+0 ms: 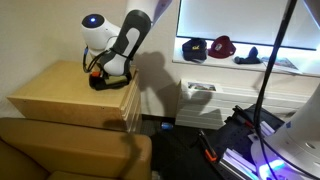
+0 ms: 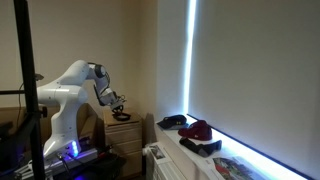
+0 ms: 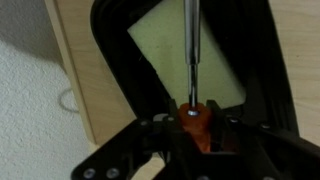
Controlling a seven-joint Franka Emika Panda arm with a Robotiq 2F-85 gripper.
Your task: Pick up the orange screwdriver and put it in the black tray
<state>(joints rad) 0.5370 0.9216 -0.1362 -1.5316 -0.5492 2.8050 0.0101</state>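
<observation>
In the wrist view my gripper point(image 3: 198, 137) is shut on the orange screwdriver point(image 3: 197, 120), gripping its handle. The metal shaft points away from me over the black tray point(image 3: 108, 62), where a pale sponge-like block lies right below. In an exterior view the gripper point(image 1: 97, 67) hangs just above the tray point(image 1: 104, 82) on a wooden dresser. The gripper point(image 2: 119, 102) and the tray point(image 2: 122, 117) also show, small, in both exterior views.
The tray sits near one edge of the wooden dresser point(image 1: 60, 95), close to the white wall point(image 3: 30, 90). Caps point(image 1: 222, 45) lie on a lit sill. An orange and black clamp is on the robot's stand by purple-lit equipment point(image 1: 250, 160).
</observation>
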